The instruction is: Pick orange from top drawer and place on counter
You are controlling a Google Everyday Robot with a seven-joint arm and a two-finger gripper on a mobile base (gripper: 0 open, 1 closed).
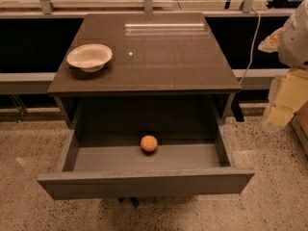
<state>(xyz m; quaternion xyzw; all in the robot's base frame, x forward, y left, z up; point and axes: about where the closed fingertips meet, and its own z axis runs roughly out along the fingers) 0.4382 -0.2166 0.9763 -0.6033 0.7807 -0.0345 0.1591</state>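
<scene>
The orange is small and round and lies on the floor of the open top drawer, near the middle, toward the back. The drawer is pulled out toward me, with a plain grey front panel. The counter is the dark glossy top above it. My gripper shows as pale yellow and white parts at the right edge of the view. It is raised beside the cabinet, well to the right of the orange and apart from it.
A white bowl stands on the counter's left side. A cable hangs behind the cabinet at the right. Speckled floor surrounds the cabinet. A low ledge and dark panels run behind it.
</scene>
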